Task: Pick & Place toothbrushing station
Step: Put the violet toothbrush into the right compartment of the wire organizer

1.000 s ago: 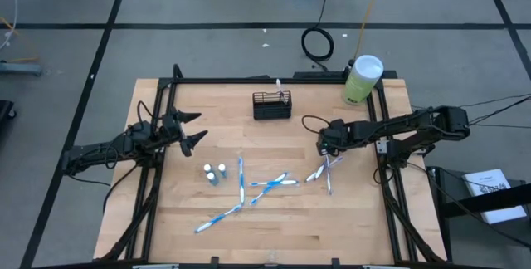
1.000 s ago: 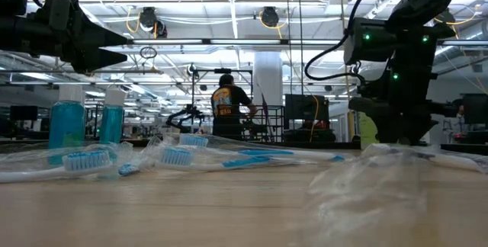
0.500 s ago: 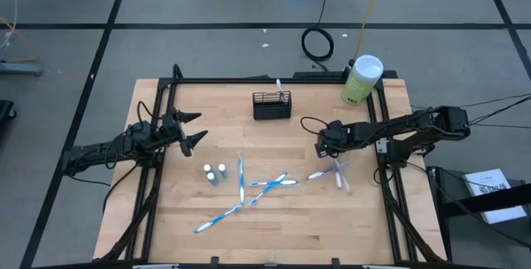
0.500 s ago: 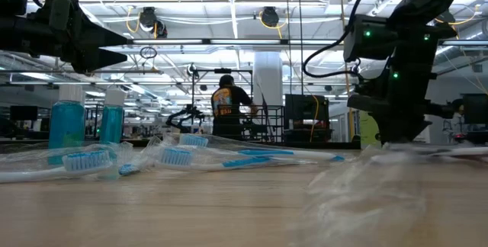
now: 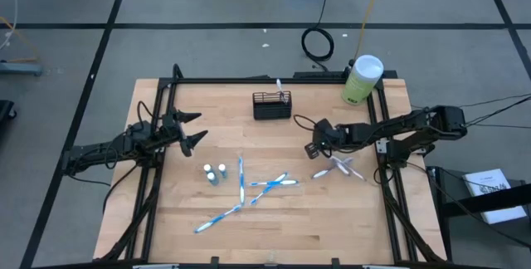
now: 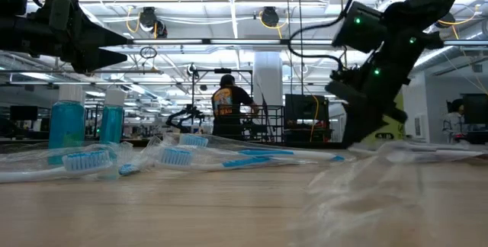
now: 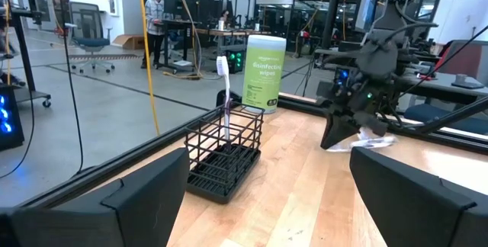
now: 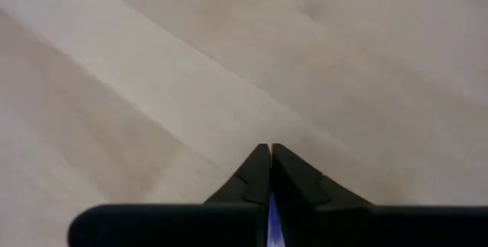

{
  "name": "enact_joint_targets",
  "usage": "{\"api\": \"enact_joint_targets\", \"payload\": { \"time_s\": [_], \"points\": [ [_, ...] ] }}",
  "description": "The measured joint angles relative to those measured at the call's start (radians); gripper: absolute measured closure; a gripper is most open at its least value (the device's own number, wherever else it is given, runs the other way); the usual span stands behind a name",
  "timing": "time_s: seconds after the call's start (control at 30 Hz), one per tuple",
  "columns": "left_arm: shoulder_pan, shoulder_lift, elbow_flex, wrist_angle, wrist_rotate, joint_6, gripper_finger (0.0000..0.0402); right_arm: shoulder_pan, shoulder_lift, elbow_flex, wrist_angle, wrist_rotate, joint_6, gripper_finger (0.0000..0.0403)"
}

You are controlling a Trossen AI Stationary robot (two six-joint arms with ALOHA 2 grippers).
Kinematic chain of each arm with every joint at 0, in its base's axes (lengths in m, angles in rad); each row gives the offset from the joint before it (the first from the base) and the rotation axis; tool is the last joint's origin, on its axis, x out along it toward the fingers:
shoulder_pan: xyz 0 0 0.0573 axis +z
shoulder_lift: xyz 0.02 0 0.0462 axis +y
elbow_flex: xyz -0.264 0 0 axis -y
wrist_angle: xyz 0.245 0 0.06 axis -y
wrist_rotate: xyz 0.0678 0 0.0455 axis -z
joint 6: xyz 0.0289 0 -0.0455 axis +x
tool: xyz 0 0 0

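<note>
The toothbrushing station, a black wire basket, stands at the far middle of the table with one toothbrush upright in it. My right gripper is near the table right of centre, shut on a toothbrush in clear wrapping. A second wrapped one lies crossed under it. My left gripper hangs open above the table's left part, with nothing between its fingers. My right gripper pinches a blue-violet sliver between its two shut fingers. The fingers slant down toward the table's left. The wrapped toothbrush trails from the fingertips toward the table's right edge, low over the wood. The gripper hides which part it has.
Three blue toothbrushes and three small bottles lie near the table's middle. A pale-green cylinder with a white lid stands at the far right corner. A black frame runs along the table's edges.
My right gripper has gone a little toward the table's left edge and tipped its fingers that way. The wrapped toothbrush has swung about: it pointed toward the near edge, and now lies toward the right edge, its gripper end carried along.
</note>
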Motion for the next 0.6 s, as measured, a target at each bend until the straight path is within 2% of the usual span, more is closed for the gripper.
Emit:
{"api": "enact_joint_targets", "payload": {
  "time_s": [0.23, 0.6],
  "points": [
    [0.000, 0.000, 0.000, 0.000, 0.000, 0.000, 0.0034, -0.003, -0.020, 0.002, 0.212, 0.012, -0.180, 0.0402],
    [0.000, 0.000, 0.000, 0.000, 0.002, 0.000, 0.0034, -0.038, -0.142, 0.003, 0.553, 0.016, -0.478, 0.0402]
  ]
}}
